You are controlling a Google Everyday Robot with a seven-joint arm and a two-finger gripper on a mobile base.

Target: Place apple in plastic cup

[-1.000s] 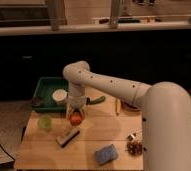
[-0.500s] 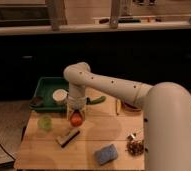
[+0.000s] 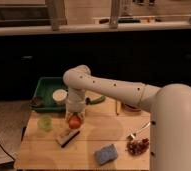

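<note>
Along the frame's bottom edge, a blue sponge [image 3: 106, 153] and grapes [image 3: 137, 146] are lying on the wooden table [image 3: 106, 131]. At centre-left, the white arm [image 3: 114, 90] is bending steeply down from its elbow, with the gripper [image 3: 74, 118] shut above the apple [image 3: 74, 122], just right of the plastic cup [image 3: 45, 122]. A green tray [image 3: 43, 87] is sitting behind.

White jaws at the red-orange apple [image 3: 74, 120]; pale green plastic cup [image 3: 45, 122], blue sponge [image 3: 106, 154].
</note>
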